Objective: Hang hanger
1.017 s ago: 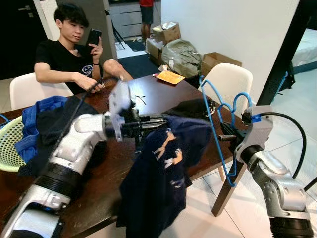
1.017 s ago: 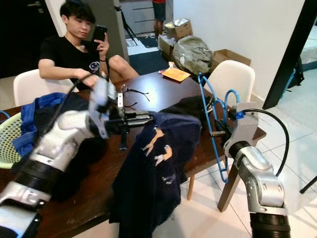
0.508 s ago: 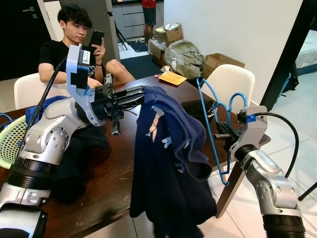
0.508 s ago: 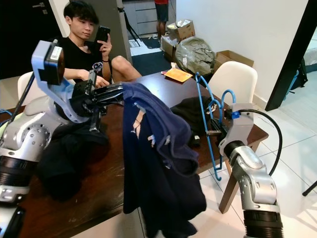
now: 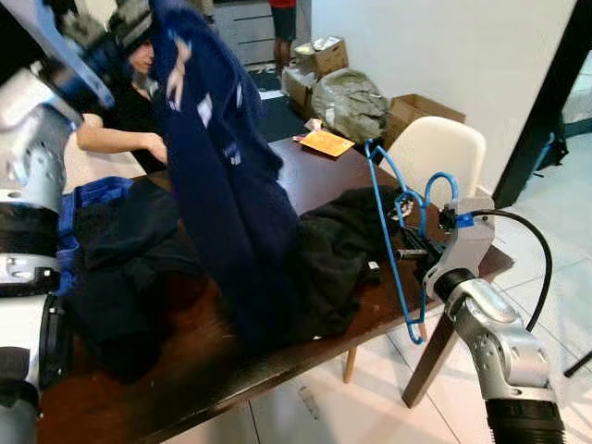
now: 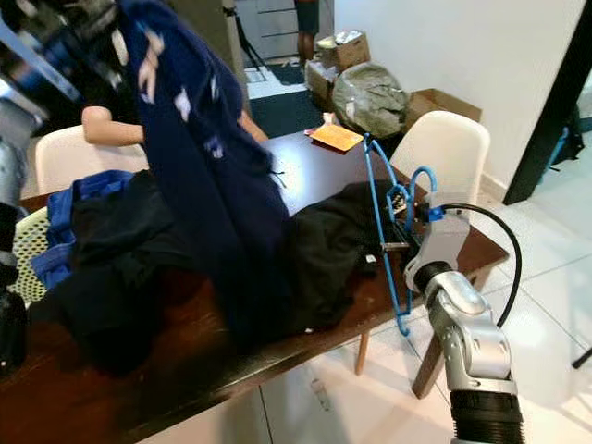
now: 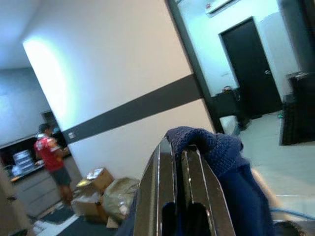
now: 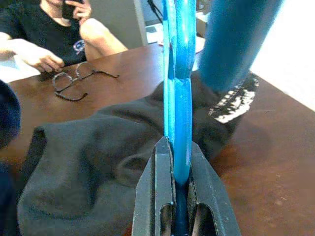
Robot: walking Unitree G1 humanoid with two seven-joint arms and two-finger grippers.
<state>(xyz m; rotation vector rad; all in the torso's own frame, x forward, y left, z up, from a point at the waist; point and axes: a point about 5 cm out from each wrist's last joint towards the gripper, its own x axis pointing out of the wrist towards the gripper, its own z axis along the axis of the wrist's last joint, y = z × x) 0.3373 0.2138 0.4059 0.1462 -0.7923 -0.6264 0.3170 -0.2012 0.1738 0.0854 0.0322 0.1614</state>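
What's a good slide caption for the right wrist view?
Right gripper shut on a blue hanger, above a black garment on the brown table.

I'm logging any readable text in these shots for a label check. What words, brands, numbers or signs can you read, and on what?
No text here can be read.
Pale marks on the navy garment held up by the left hand: blurred shapes, not legible.
White print on the black garment on the table: too small to read.
Orange packet: no legible writing.
Cardboard boxes: no legible print.

Home dining room: wooden table [image 5: 305, 199], white chair [image 5: 439, 153], laundry.
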